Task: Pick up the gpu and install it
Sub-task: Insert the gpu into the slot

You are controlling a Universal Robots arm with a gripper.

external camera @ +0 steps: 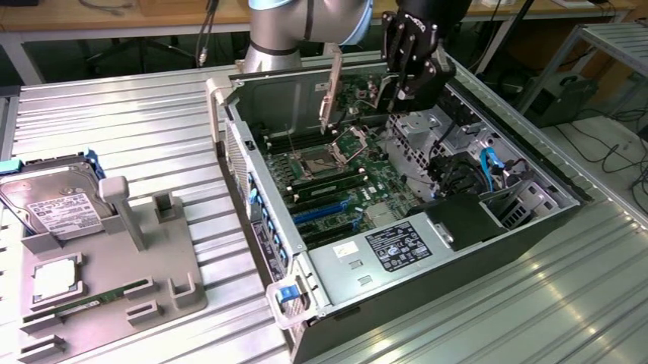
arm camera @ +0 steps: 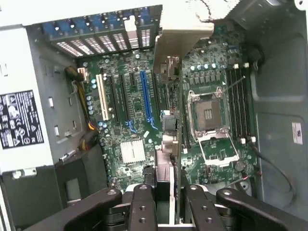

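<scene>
One arm's all you've got here, and it comes in from the far side of the exterior view and bends down over the open computer case (external camera: 235,144), with the wrist pointing into it. Your gripper (external camera: 405,91) sits just above the case's far end, and in the wrist view its fingers (arm camera: 143,204) are squeezed onto the gpu (arm camera: 165,175), which runs edge-on away from the camera to its silvery bracket (arm camera: 182,33). From the exterior view the gpu (external camera: 330,87) stands on edge with that bracket upright, on the exterior view's left of the gripper, and the bracket's top pokes up past the case's rim. It hangs over the motherboard (arm camera: 125,96), close beside the long blue slot (arm camera: 145,96); I can't tell whether its lower edge touches anything. Inside the case you can also see the open CPU socket (arm camera: 209,113) and a metal box with a black label (external camera: 400,246) at the near end. Well apart, on the exterior view's left, a grey holder tray (external camera: 162,265) carries a hard drive (external camera: 56,208), a square chip (external camera: 56,277) and a green memory stick (external camera: 96,299).
</scene>
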